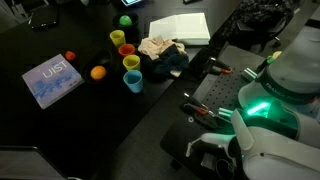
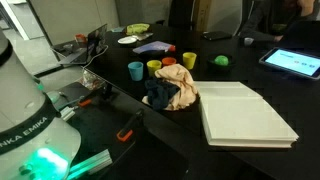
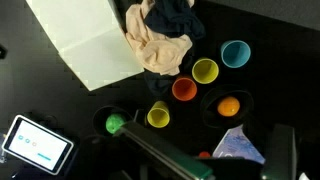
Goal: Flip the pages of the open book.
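Open book: flat on the black table, pale pages up, close to the table edge that faces my base. I can make out no print on the pages.

Wrist view: the book takes the upper left. My gripper shows only as dark parts along the bottom edge. Book and jaws are well apart, and nothing of mine touches a page. The jaws are spread fully open, though little of them is in view. I see nothing caught between them.

Cloth heap: tan over dark blue, crumpled, lying against the book's side edge, on the side toward the cups.

Cups: four upright in a loose diagonal row beyond the cloth, all mouths up.
- blue cup
- yellow cup
- orange cup
- second yellow cup

Orange ball: just beside the row, on the side away from the book.

Green ball: near the second yellow cup.

Tablet: flat, screen up, toward the table edge away from my base, well apart from the book.
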Tool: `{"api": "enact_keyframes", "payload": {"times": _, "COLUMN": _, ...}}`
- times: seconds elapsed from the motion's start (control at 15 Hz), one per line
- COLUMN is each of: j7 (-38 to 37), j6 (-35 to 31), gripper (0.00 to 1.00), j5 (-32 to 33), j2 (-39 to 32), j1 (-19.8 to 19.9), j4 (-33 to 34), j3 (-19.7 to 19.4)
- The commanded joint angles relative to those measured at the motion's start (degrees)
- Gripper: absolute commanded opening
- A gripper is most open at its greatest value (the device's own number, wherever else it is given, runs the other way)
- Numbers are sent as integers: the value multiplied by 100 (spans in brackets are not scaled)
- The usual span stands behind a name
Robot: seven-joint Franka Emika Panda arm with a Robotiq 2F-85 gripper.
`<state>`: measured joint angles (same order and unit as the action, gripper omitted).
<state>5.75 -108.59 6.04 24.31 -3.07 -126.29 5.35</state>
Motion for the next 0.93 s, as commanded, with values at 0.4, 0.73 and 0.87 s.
{"api": "enact_keyframes", "payload": {"times": 0.4, "j7": -23, "j6": 8, "gripper": 100, "j5": 26, "j2": 29, "j1": -65, "j4": 86, "j3": -51}}
{"api": "enact_keyframes", "payload": {"times": 0.73, "j7": -24, "j6": -22, "gripper": 100, "j5": 15, "j2": -30, "j1": -51, "j4": 61, "j3": -73}}
{"api": "enact_keyframes", "payload": {"times": 0.87, "j7": -169, "j6": -69, "gripper": 100, "j5": 153, "j2": -166, "j1": 54, "j4": 15, "j3": -90}}
